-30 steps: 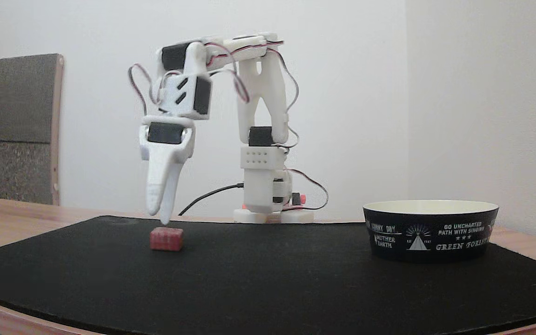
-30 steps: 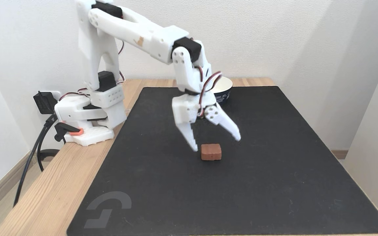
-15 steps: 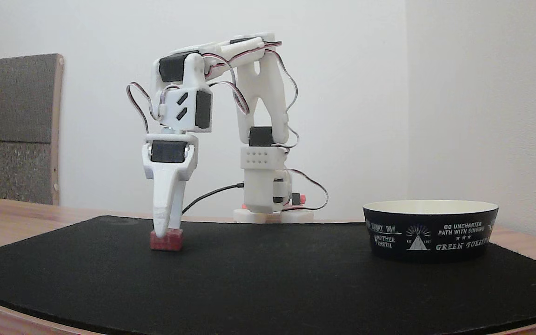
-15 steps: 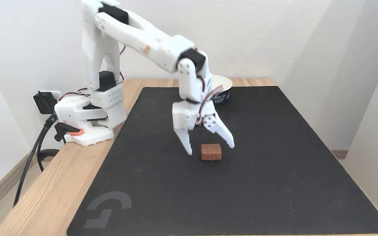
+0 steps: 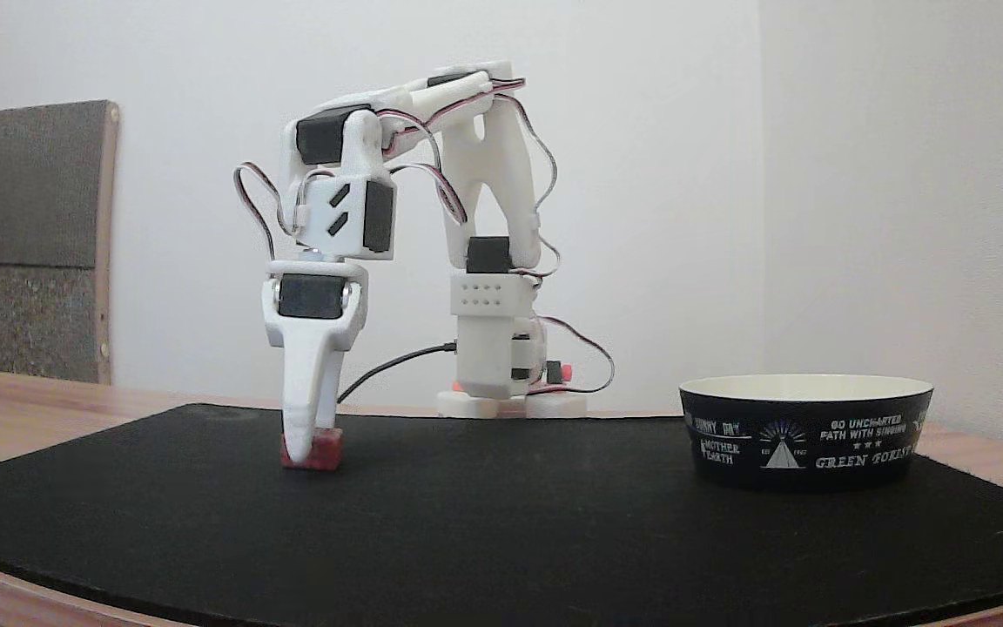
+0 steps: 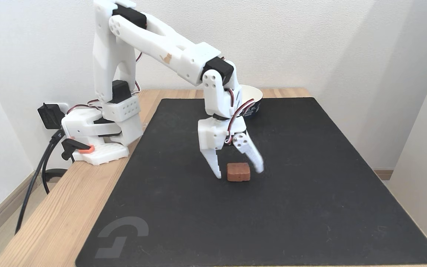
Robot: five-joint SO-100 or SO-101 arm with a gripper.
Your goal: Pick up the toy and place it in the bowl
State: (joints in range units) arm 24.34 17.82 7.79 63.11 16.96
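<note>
The toy, a small red block, lies on the black mat. My white gripper is lowered around it, one finger on each side, jaws open and narrowing, with small gaps to the block. In the low fixed view the gripper reaches down to the mat and its near finger covers the block's left part. The bowl, black outside with white print and cream inside, stands at the right of that view. In the high fixed view the bowl sits at the mat's far edge, partly behind my arm.
The black mat covers most of the wooden table. My arm's base is fixed at the table's left edge, with cables running off it. A grey board leans against the wall at the left.
My gripper has come down from above the toy until its fingertips flank it at mat level, and the jaws have narrowed. The toy and bowl have not moved.
</note>
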